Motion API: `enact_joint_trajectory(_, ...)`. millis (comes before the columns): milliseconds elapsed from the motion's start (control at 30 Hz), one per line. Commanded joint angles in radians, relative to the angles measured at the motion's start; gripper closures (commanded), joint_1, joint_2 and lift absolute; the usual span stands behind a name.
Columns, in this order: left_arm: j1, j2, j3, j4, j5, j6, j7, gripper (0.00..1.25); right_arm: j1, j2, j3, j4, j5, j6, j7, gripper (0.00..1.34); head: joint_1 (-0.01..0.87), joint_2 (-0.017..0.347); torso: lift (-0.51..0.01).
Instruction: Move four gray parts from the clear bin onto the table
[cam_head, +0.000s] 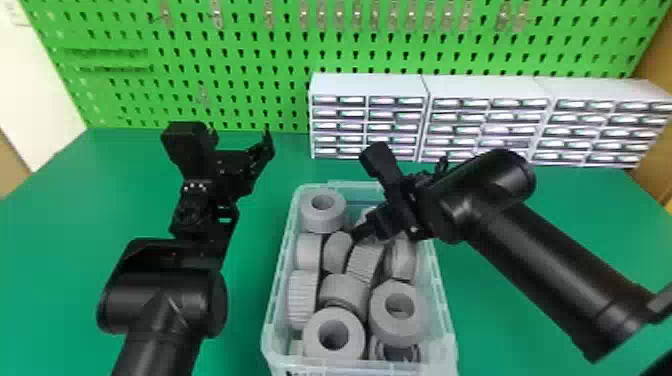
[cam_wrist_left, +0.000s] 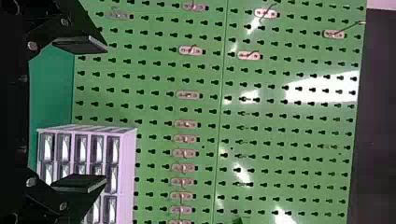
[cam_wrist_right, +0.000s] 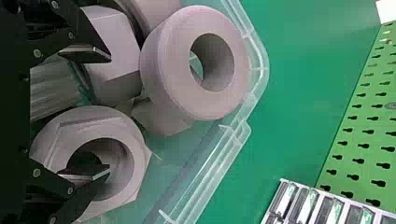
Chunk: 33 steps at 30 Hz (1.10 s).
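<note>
Where the right claw (cam_wrist_right: 107, 114) hangs inside the bin (cam_wrist_right: 259, 70), its fingers stand wide, nothing between them gripped. One fingertip lies over the hole of a hex part (cam_wrist_right: 100, 123), probably so the wall can be pinched. Round part (cam_wrist_right: 175, 70) just beyond the claw, by the bin's corner; more gray parts (cam_head: 345, 292) jumbled robot-side of it. Right arm (cam_head: 540, 265) slants inward, wrist bent down. Left claw (cam_wrist_left: 102, 114) parked above the desk (cam_head: 240, 325), spread, empty, facing the pegboard (cam_wrist_left: 280, 140).
</note>
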Motion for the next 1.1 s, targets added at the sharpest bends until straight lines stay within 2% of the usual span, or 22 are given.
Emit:
enact_joint_trajectory(0,0.0,0.0,-0.004,0.001,0.0,0.0,0.0,0.28,0.004,-0.002,-0.003,0.013,0.006,-0.002,0.0,0.43,0.693,0.072,-0.052)
enact_joint_trajectory(167,0.0,0.0,-0.004,0.001,0.003,-0.002,0.0,0.28,0.004,-0.002,-0.005,0.021,0.011,-0.002,0.0,0.45,0.693,0.072,-0.052)
enact_joint_trajectory(300,0.0,0.0,-0.004,0.001,0.003,-0.002,0.0,0.28,0.005,0.0,-0.011,0.021,0.012,0.0,0.0,0.59,0.693,0.072,-0.052)
enact_joint_trajectory(633,0.003,0.0,-0.001,0.001,0.006,-0.002,0.0,0.28,0.005,0.002,-0.014,0.021,0.017,0.02,-0.002,0.69,0.693,0.072,-0.052)
enact_joint_trajectory(800,0.003,0.0,0.003,0.001,0.008,-0.002,0.0,0.28,0.004,0.005,-0.014,0.018,0.02,0.034,-0.002,0.84,0.693,0.072,-0.052)
enact_joint_trajectory(1067,0.009,0.0,0.006,0.001,0.012,-0.002,0.0,0.28,0.004,0.003,-0.02,0.002,0.015,0.057,-0.002,0.96,0.693,0.072,-0.052)
